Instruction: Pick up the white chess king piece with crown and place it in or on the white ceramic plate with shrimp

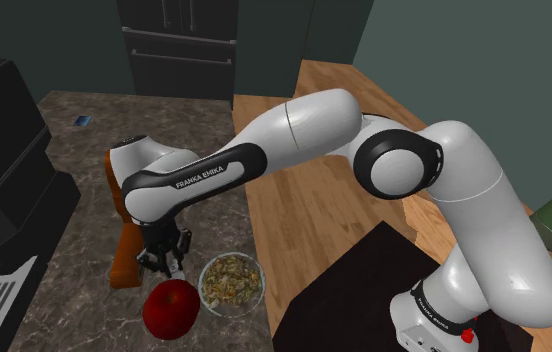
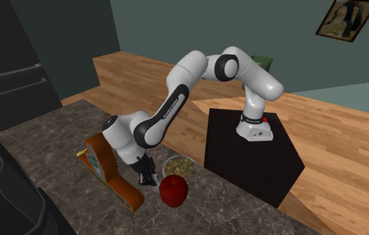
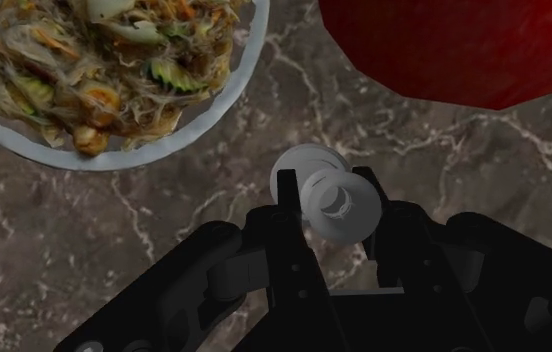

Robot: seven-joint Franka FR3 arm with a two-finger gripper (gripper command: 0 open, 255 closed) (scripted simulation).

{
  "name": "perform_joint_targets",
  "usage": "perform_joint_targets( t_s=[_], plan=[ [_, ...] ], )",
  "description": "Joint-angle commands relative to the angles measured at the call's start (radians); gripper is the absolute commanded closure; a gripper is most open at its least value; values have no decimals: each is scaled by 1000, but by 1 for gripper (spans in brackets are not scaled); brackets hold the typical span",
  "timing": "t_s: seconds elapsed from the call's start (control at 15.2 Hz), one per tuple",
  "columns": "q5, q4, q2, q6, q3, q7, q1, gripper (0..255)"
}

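Note:
A small white chess king stands between my gripper's two black fingers, which clasp it from both sides. I cannot tell whether its base touches the dark marble counter. The white plate, heaped with noodles, vegetables and shrimp, lies a short way beyond the fingertips. In the shoulder view my gripper points down just left of the plate and above a red apple. In the second exterior view my gripper hangs between a brown block and the plate.
The red apple lies close to the gripper, beside the plate. An orange-brown wooden block stands upright behind the hand. A black appliance is at the shoulder view's left. My black stand is on the wooden floor.

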Motion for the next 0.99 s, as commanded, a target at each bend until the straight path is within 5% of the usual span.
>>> perform_joint_targets(
  t_s=[0.0,0.92],
  plan=[
    [0,0,1,0,0,0,0,255],
    [11,2,-62,-62,11,9,-8,255]
  ],
)
